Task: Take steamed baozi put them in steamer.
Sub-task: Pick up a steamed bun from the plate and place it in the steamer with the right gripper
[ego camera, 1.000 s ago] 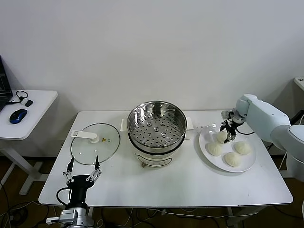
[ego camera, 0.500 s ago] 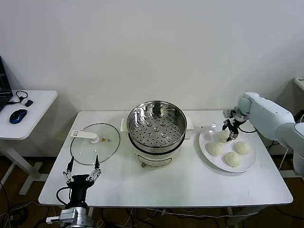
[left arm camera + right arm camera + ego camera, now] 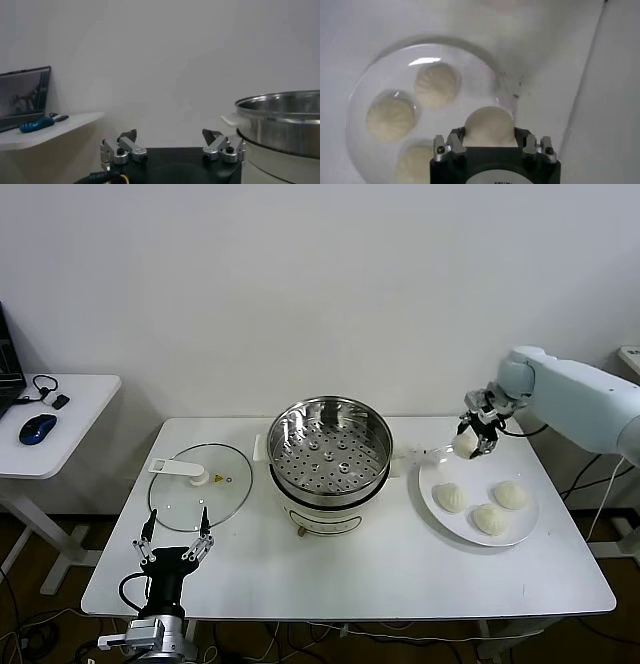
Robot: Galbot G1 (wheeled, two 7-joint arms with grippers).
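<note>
The steamer (image 3: 330,449) stands mid-surface, a round shiny steel pot on a white base; its perforated tray holds nothing. The round white plate (image 3: 520,527) holds three baozi (image 3: 488,518), smooth matte cream domes, faintly pleated in the right wrist view. The fourth bun (image 3: 466,441) is clamped between the fingers of the right gripper (image 3: 474,436), in the air over the plate's far rim, the steamer well off to one side of them. In the wrist view that bun (image 3: 489,125) sits right at the fingers, the other three on the plate beyond. The flat glass lid (image 3: 199,486) lies on the white surface (image 3: 380,569) just beyond the left gripper (image 3: 175,540), parked at the near edge, fingers apart.
</note>
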